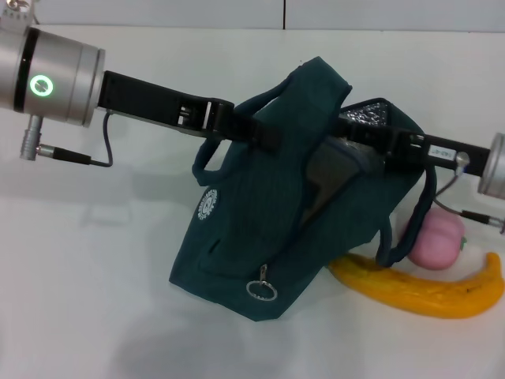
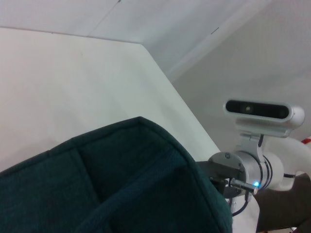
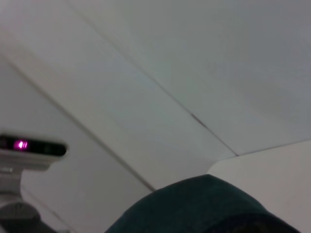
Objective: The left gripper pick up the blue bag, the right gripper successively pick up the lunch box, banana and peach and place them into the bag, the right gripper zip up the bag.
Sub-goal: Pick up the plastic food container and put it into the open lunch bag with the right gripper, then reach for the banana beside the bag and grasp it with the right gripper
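My left end effector (image 1: 264, 134) is clamped on the blue bag (image 1: 260, 237), propping it up on the white surface (image 1: 95, 300). My right end effector (image 1: 359, 136) is inside its mouth, grip hidden. Banana (image 1: 426, 290) and peach (image 1: 434, 241) sit just right.

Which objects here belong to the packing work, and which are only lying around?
Belong to the work: blue bag, banana, peach, left pincer at the bag's top, right pincer at its opening.

Only lying around: nothing visible on the white table.
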Motion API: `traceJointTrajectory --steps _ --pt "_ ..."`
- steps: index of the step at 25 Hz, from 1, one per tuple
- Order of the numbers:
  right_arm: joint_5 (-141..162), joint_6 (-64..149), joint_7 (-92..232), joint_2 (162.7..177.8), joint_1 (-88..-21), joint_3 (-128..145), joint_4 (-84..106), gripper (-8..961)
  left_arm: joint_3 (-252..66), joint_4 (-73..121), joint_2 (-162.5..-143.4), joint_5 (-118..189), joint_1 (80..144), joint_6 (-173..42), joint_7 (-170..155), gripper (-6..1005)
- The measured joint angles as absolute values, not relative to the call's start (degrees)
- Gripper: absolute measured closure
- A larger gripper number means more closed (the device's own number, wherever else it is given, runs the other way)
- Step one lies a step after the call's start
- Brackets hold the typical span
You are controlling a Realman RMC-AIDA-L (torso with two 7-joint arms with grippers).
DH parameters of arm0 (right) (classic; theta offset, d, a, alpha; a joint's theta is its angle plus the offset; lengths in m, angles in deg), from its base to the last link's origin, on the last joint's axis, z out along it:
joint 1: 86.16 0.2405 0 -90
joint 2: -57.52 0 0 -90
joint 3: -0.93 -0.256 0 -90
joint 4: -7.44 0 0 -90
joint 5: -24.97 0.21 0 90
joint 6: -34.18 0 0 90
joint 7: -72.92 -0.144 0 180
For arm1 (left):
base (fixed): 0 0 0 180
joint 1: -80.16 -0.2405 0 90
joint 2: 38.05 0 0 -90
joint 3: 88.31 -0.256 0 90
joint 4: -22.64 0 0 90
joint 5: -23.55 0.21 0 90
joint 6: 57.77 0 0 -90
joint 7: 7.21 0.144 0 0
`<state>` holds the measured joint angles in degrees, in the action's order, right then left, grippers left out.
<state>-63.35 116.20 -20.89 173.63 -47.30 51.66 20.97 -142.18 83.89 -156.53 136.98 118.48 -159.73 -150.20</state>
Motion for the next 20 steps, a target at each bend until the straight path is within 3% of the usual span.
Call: traceJointTrajectory --steps 10,18,20 --pt "-63.4 120.8 -17.9 173.41 -46.6 56.6 28.6 759 -141.9 83.9 -156.50 136.9 118.0 -159.7 -149.6 927" --pt "-62.1 127.0 -20.2 172.31 -54.8 54.3 43.0 604 -141.8 83.9 -156.27 136.9 117.9 -159.5 -149.5 926" --pt "-61.8 128.6 -20.9 172.20 -56.6 52.7 46.9 603 -141.8 83.9 -156.26 136.9 117.9 -159.3 -149.4 926"
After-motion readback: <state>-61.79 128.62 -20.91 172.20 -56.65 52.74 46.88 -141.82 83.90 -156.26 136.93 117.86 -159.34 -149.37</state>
